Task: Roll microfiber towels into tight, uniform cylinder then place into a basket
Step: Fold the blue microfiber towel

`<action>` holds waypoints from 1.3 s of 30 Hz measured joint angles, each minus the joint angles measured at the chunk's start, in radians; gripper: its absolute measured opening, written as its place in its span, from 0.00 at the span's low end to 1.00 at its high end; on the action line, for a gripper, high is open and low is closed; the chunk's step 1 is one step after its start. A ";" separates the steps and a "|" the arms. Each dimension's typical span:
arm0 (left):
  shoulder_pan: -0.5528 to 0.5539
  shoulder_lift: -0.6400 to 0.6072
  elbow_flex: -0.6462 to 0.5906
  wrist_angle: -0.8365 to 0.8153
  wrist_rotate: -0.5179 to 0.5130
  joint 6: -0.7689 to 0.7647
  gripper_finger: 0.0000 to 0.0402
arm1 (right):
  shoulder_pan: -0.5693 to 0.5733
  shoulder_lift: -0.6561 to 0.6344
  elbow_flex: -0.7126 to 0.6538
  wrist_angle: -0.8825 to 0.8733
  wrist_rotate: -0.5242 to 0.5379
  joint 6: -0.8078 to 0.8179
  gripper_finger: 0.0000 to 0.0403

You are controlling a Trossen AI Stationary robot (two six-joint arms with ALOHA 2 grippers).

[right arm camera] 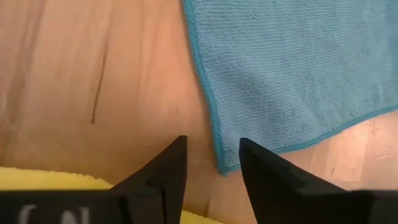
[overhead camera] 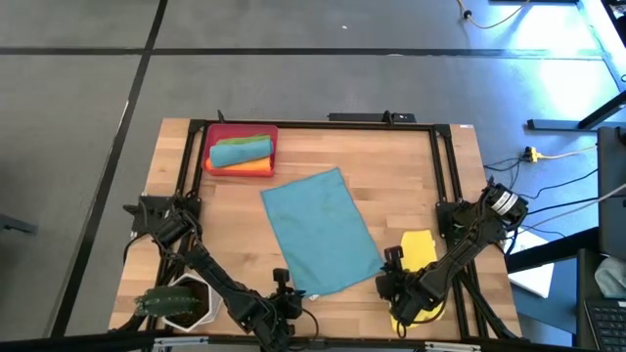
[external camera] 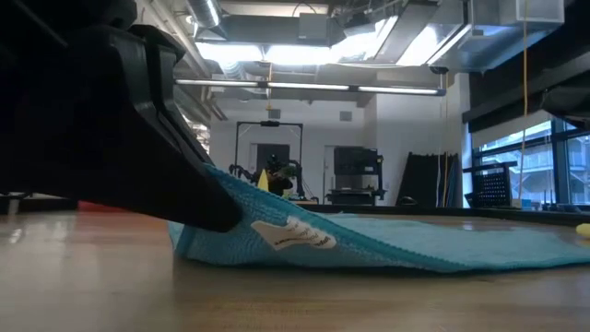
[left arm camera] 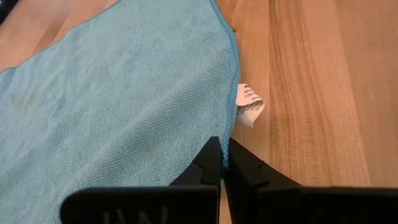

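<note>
A teal-blue microfiber towel (overhead camera: 323,230) lies spread on the wooden table, with a white label (left arm camera: 250,104) at its hem. My left gripper (overhead camera: 290,298) is at the towel's near-left end, shut on its edge. My right gripper (right arm camera: 212,155) is open above the table. The towel's near-right corner (right arm camera: 225,163) lies on the wood between its fingertips and shows no touch. A yellow towel (overhead camera: 421,256) lies under the right arm. The red basket (overhead camera: 211,147) at the far left holds rolled teal, green and orange towels. My left gripper pinches the teal towel's hemmed edge (left arm camera: 231,140) between its two shut fingers, just left of the white label. The fingers slant down from the table's left side. The held edge (external camera: 230,195) is raised a little off the wood; the remainder of the towel lies flat.
A white pot with a plant (overhead camera: 181,303) stands at the near left, beside the left arm. A black frame (overhead camera: 440,166) runs around the table. Bare wood (overhead camera: 411,186) shows to the right of the towel.
</note>
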 joint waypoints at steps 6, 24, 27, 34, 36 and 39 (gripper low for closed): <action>0.000 0.000 0.000 0.000 0.000 0.000 0.00 | -0.007 0.003 -0.004 -0.009 0.019 0.008 0.28; -0.008 0.000 0.000 0.000 0.025 -0.001 0.00 | -0.030 0.009 0.041 -0.076 -0.058 0.046 0.02; -0.020 0.000 0.000 0.000 0.036 -0.003 0.00 | -0.017 0.009 0.102 -0.106 -0.087 0.057 0.01; -0.068 -0.045 0.000 -0.010 0.051 -0.037 0.00 | 0.041 0.008 0.263 -0.143 -0.119 0.077 0.01; -0.083 -0.071 0.000 -0.009 0.049 -0.045 0.00 | 0.054 0.007 0.305 -0.142 -0.119 0.074 0.01; -0.101 -0.118 0.001 -0.012 0.020 -0.045 0.00 | 0.067 0.007 0.360 -0.148 -0.110 0.059 0.00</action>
